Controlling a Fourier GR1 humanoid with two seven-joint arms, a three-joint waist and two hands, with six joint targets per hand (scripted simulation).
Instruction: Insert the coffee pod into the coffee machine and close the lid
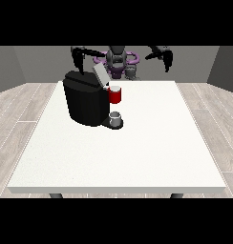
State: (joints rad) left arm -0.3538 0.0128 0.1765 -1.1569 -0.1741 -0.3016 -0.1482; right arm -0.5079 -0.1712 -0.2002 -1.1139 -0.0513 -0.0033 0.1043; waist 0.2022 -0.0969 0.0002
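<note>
So the white worktop had the black coffee machine sitting toward the view's left, lid tilted up and open. A red bit at the machine's front looked like the pod spot, though I couldn't tell if the pod itself was seated, and a small grey cup stood below it. The hand at the view's left hung just behind the machine, near the lid; the hand at the view's right was well apart. Couldn't tell how either hand's fingers lay. I'd guess lid-closing was up: next move needs pushing that lid down.
</note>
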